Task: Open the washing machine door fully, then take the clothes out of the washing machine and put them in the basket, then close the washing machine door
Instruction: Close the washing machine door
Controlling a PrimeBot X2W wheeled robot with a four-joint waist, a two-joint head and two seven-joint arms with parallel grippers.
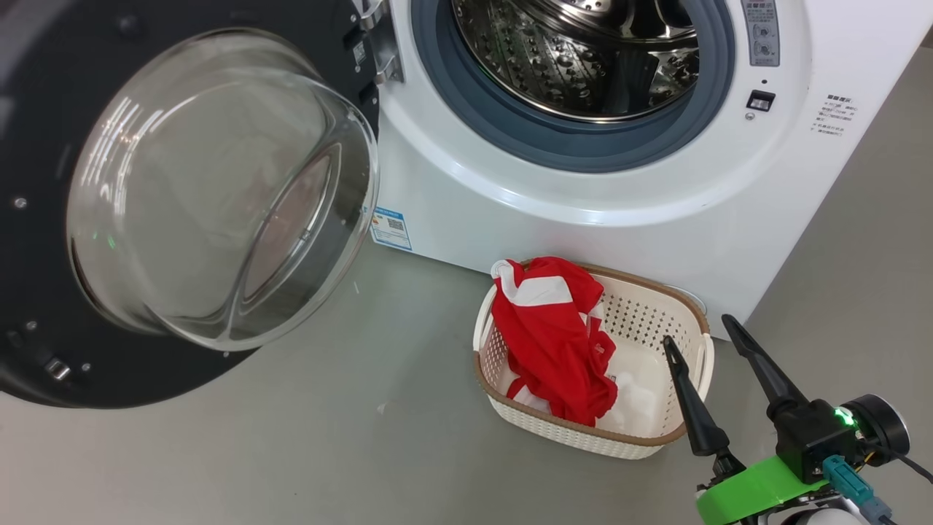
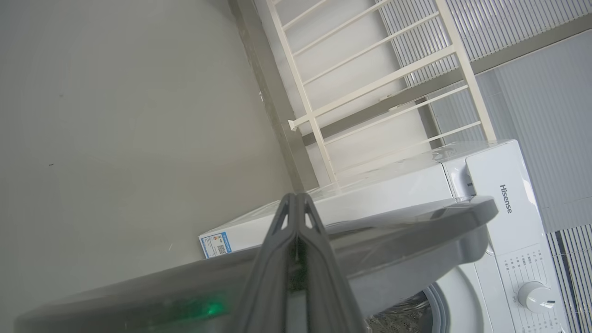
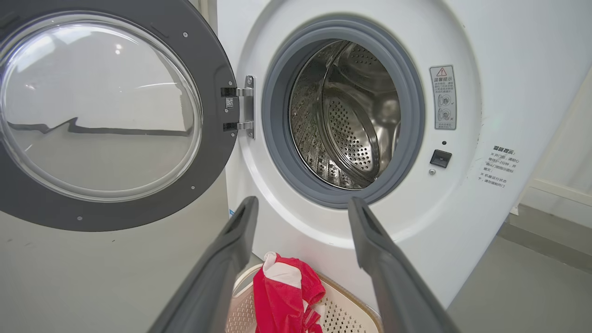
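The washing machine (image 1: 583, 211) stands with its door (image 1: 29, 292) swung wide to the left, the glass bowl (image 1: 219, 189) bulging toward me. Its steel drum (image 3: 351, 120) shows bare metal inside. The red and white clothes (image 1: 554, 335) lie in the cream basket (image 1: 641, 436) on the floor in front of the machine. My right gripper (image 1: 697, 332) hangs open over the basket's right end, holding nothing; in the right wrist view the right gripper (image 3: 303, 203) points at the drum opening above the clothes (image 3: 282, 296). My left gripper (image 2: 296, 199) is shut and empty, close to the door's edge (image 2: 416, 231).
Grey floor (image 1: 328, 437) stretches left of and in front of the basket. A cream railing (image 2: 370, 88) stands behind the machine. A low ledge (image 3: 545, 231) runs along the wall to the machine's right. A blue label (image 1: 390, 227) sits at the machine's lower front corner.
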